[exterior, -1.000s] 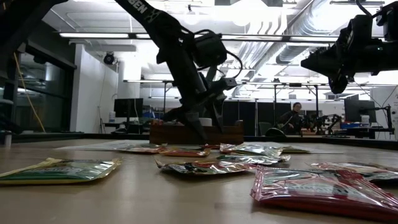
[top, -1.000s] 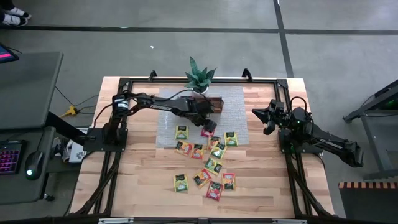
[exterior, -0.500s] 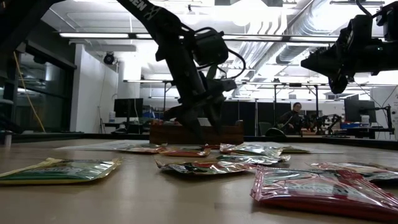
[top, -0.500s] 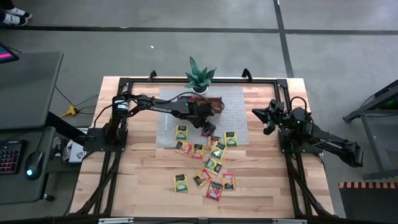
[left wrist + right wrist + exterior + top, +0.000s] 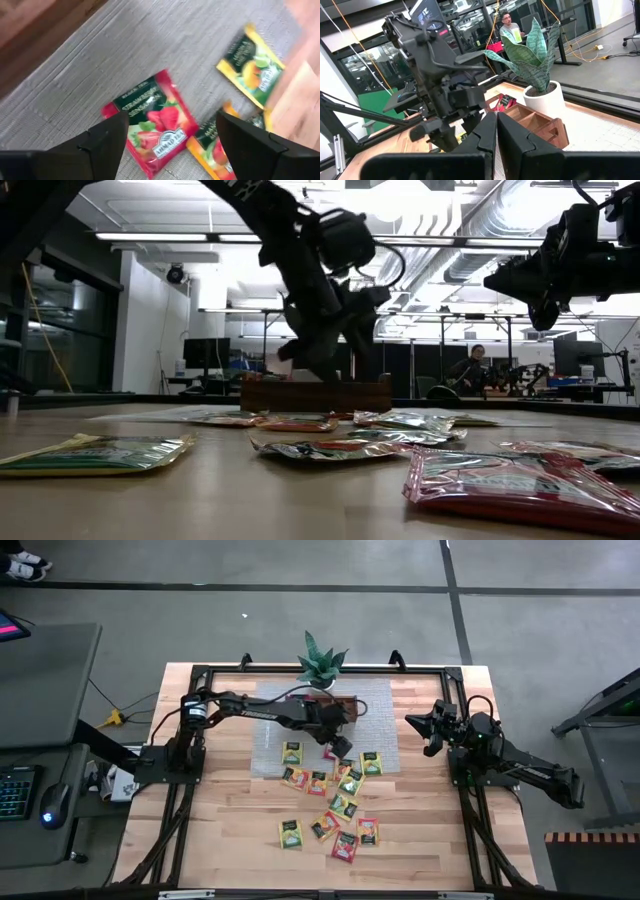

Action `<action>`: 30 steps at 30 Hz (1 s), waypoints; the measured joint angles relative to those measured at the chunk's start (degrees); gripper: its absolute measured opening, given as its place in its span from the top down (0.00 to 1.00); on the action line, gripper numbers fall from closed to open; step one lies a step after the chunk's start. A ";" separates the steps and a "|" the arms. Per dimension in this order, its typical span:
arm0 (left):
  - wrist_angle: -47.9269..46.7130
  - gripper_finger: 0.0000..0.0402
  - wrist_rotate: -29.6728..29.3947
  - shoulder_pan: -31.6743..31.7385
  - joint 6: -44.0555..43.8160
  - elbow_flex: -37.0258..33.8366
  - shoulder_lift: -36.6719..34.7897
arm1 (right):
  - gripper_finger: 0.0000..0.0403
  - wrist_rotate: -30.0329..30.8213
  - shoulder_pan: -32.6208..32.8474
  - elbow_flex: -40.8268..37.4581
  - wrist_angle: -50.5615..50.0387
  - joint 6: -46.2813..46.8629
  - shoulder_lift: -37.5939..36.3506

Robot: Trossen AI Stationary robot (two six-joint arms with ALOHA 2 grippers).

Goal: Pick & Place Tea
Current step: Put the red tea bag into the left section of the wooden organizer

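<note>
Hovering just in front of the wooden tray (image 5: 325, 703), the left gripper's (image 5: 167, 131) spread, empty fingers bracket a red tea packet (image 5: 152, 119) lying flat below; right gripper (image 5: 412, 722), closed, waits well apart.

Beneath me a red strawberry tea packet (image 5: 155, 122) lies flat on the grey woven mat, label up, with a yellow packet (image 5: 251, 65) and an orange one (image 5: 212, 145) just beside it. Most of the rest of the tea (image 5: 330, 800) is scattered flat across the middle of the table toward its near edge, in red, orange, yellow and green.
</note>
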 joint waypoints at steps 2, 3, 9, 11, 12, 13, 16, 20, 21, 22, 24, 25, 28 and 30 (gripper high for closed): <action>-2.56 0.27 -0.73 -0.08 0.87 1.68 0.00 | 0.97 0.01 0.00 0.00 0.00 -0.02 0.00; -4.09 0.27 -1.03 -0.08 1.00 2.56 0.29 | 0.97 0.01 0.00 0.00 0.00 0.00 0.00; -15.44 0.31 -0.60 -0.01 0.69 11.92 7.14 | 0.97 0.01 0.00 -0.02 0.01 0.00 0.01; -18.98 0.32 -0.42 -0.01 0.71 15.86 9.45 | 0.97 0.01 0.00 -0.02 0.02 0.00 0.15; -21.69 0.32 -0.17 -0.01 0.71 17.34 10.06 | 0.97 -0.02 0.00 0.01 0.00 -0.02 0.20; -23.26 0.32 -0.06 0.01 0.71 18.49 10.50 | 0.97 0.01 -0.01 0.00 0.00 0.00 0.22; -22.00 0.33 -0.07 0.01 0.51 21.82 12.10 | 0.97 0.00 -0.02 -0.01 -0.03 0.00 0.42; -24.25 0.33 -0.21 0.08 0.22 22.41 12.80 | 0.97 0.01 0.00 0.01 0.00 0.00 0.42; -23.79 0.33 -0.21 0.08 -0.15 22.46 12.59 | 0.97 0.01 -0.01 0.00 0.00 0.00 0.42; -23.73 0.33 -0.24 0.03 -0.45 22.39 12.40 | 0.97 0.01 -0.01 0.00 0.00 0.00 0.42; -23.98 0.33 -0.45 -0.01 -0.58 22.21 12.41 | 0.97 0.01 -0.01 0.01 0.00 0.00 0.42; -23.97 0.33 -0.48 -0.03 -0.58 22.13 12.57 | 0.97 0.01 0.00 0.01 0.00 -0.02 0.42; -23.56 0.33 -0.84 -0.03 -1.38 22.24 13.15 | 0.97 0.01 0.00 -0.01 0.00 0.00 0.42; -23.19 0.33 -0.84 -0.03 -2.16 22.22 14.08 | 0.97 0.00 -0.02 0.01 0.00 0.00 0.42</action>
